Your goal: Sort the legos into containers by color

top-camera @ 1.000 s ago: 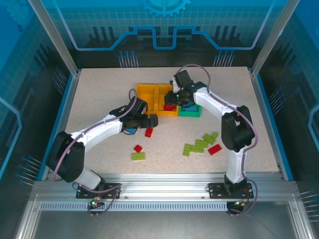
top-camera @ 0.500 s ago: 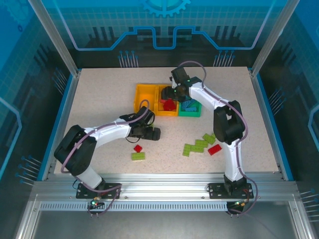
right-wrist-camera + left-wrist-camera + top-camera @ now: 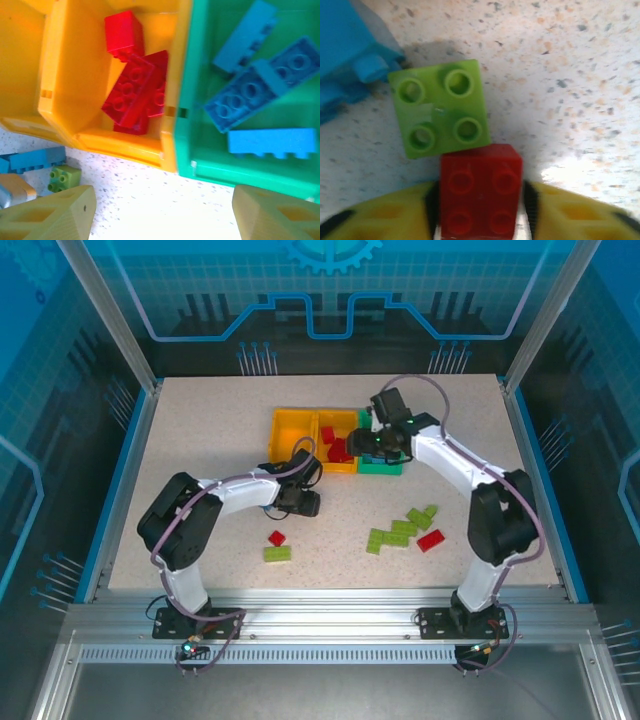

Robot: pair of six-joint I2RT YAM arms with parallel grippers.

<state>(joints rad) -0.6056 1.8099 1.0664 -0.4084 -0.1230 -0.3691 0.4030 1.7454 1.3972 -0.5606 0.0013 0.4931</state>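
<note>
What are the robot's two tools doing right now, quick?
Left tool: closed on a red brick.
Right tool: open, holding nothing.

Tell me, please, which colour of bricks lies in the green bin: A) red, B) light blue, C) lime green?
B: the green bin holds light blue bricks, while the red bricks lie in the orange-yellow bin beside it.

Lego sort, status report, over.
Left gripper shut on red lego. Right gripper open at green bin. Lime lego touching the red one.
</note>
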